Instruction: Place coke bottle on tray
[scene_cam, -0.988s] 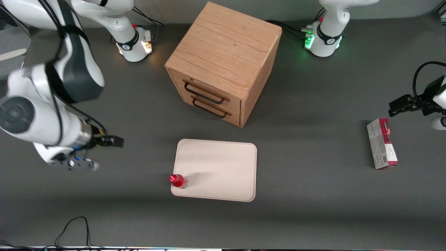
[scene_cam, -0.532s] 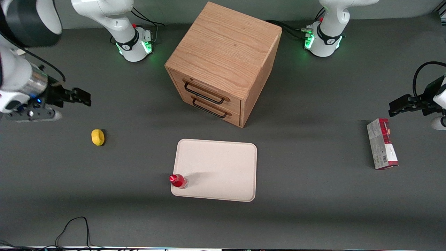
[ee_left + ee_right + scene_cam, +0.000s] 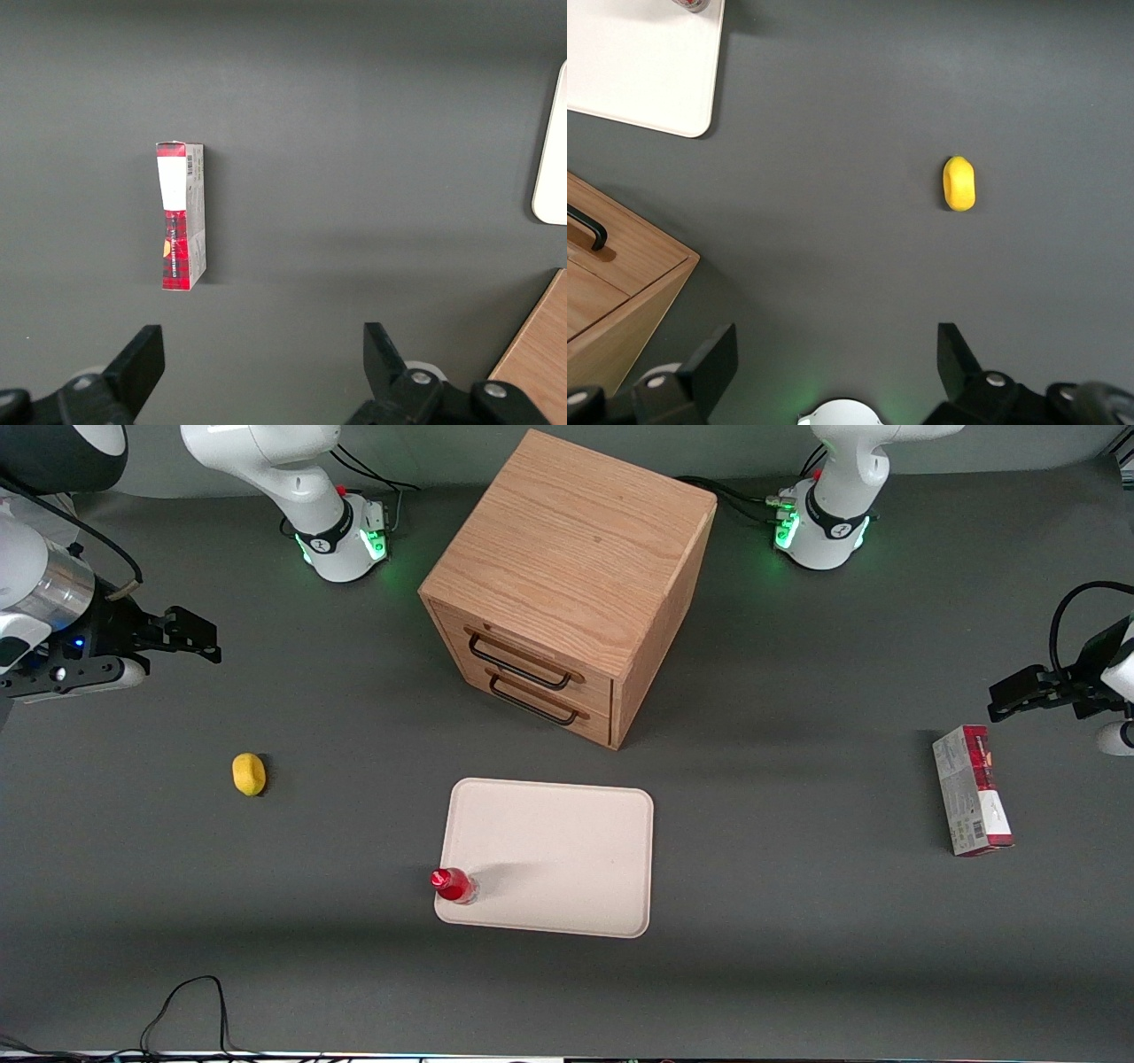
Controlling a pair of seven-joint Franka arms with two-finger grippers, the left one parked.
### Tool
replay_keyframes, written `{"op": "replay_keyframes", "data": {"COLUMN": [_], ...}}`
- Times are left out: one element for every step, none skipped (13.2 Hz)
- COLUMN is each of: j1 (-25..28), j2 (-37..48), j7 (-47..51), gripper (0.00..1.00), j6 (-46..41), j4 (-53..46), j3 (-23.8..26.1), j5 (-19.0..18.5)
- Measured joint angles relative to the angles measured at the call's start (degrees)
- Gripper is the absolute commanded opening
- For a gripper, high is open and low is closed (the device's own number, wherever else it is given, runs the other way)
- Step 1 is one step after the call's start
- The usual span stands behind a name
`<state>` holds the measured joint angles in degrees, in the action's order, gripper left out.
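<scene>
The small red coke bottle stands upright on the cream-white tray, at the tray's near corner toward the working arm's end. The right wrist view catches only a sliver of the bottle on the tray. My gripper hangs high over the table at the working arm's end, far from the tray and farther from the front camera. It is open, with nothing between its fingers.
A wooden drawer cabinet stands farther from the camera than the tray. A yellow lemon lies on the table between my gripper and the tray. A red-and-white carton lies toward the parked arm's end.
My gripper has pulled away from the tray toward the working arm's end and risen, uncovering the lemon. The bottle stays put on the tray.
</scene>
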<state>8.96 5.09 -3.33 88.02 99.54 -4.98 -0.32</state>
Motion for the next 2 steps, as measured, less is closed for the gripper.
{"op": "replay_keyframes", "data": {"j1": [0.01,0.02], "j2": [0.0,-0.04], "j7": [-0.23,-0.34], "gripper": [1.0,1.0], "j6": [-0.1,-0.13], "j4": [-0.19,-0.37], "j3": [-0.18,-0.21], "j5": [0.02,0.11]}}
